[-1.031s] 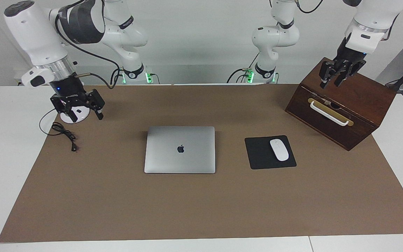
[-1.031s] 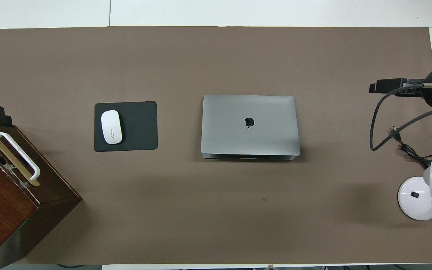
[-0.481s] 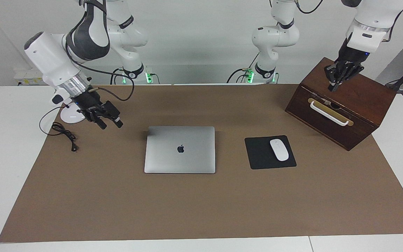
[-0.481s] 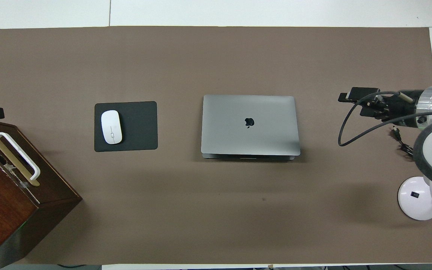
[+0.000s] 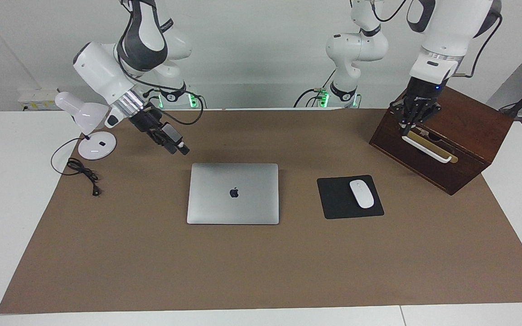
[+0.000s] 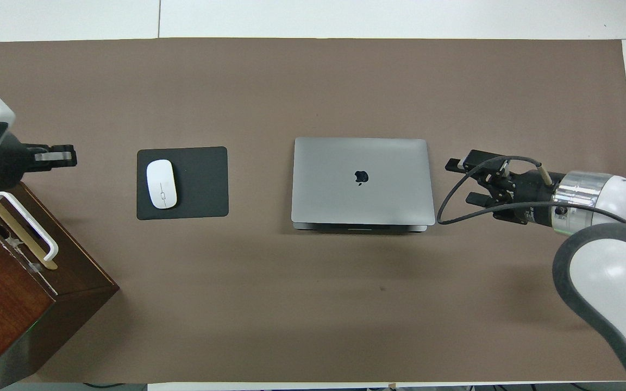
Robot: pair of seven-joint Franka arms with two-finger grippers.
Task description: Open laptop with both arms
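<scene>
The silver-grey laptop (image 5: 233, 194) (image 6: 362, 179) lies closed and flat in the middle of the brown mat, apple logo up. My right gripper (image 5: 178, 148) (image 6: 462, 180) hangs in the air over the mat just off the laptop's edge toward the right arm's end, open, tilted toward the laptop and holding nothing. My left gripper (image 5: 409, 129) (image 6: 63, 157) is shut and empty. It hangs at the front top edge of the wooden box (image 5: 465, 131), close to the box's white handle (image 5: 426, 149); I cannot tell whether it touches.
A black mouse pad (image 5: 335, 199) (image 6: 199, 182) with a white mouse (image 5: 361, 194) (image 6: 161, 183) lies beside the laptop toward the left arm's end. The wooden box (image 6: 14, 282) stands nearer the left arm. A white desk lamp (image 5: 93, 145) and black cable (image 5: 82, 172) sit at the right arm's end.
The right gripper swung from the right arm's end of the mat across to the laptop's side. The left gripper closed and came down from over the box top to its front edge by the handle.
</scene>
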